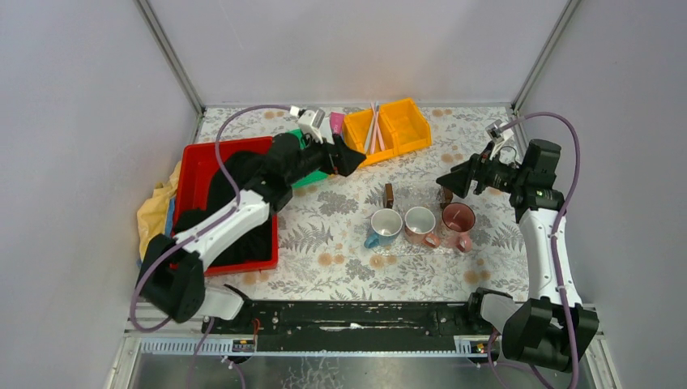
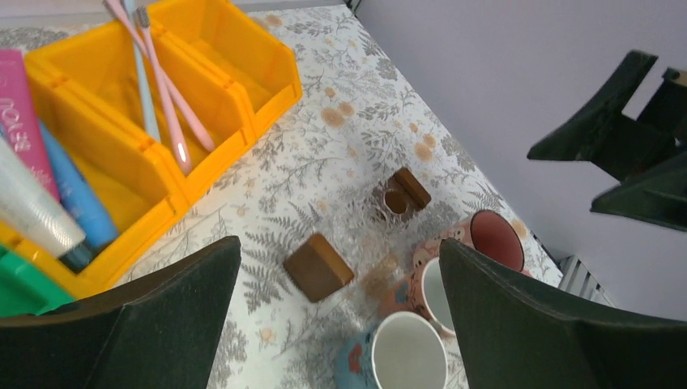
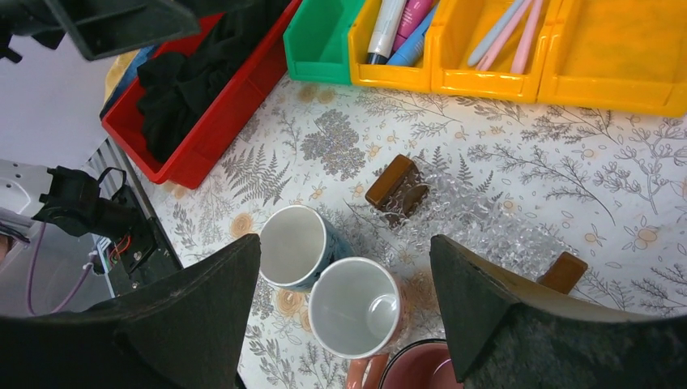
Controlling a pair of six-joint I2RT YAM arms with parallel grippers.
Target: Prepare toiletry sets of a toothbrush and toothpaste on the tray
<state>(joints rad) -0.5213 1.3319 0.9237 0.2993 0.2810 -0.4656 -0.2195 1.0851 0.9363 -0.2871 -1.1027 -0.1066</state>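
- The toothbrushes, pink, light blue and pale, lie together in the middle compartment of the yellow bins, at the far side of the flowered surface
- The toothpaste tubes, white, magenta and blue, lean in the next yellow compartment, beside a green bin; the magenta tube carries white lettering that I cannot read
- The clear tray sits mid-surface, well apart from the bins; three mugs stand in a row on it, two brown blocks at its far side
- Left jaws wide, nothing between them, hovering just in front of the yellow bins
- Right jaws wide and empty too, above the mugs
- A red bin with black cloth lies far left
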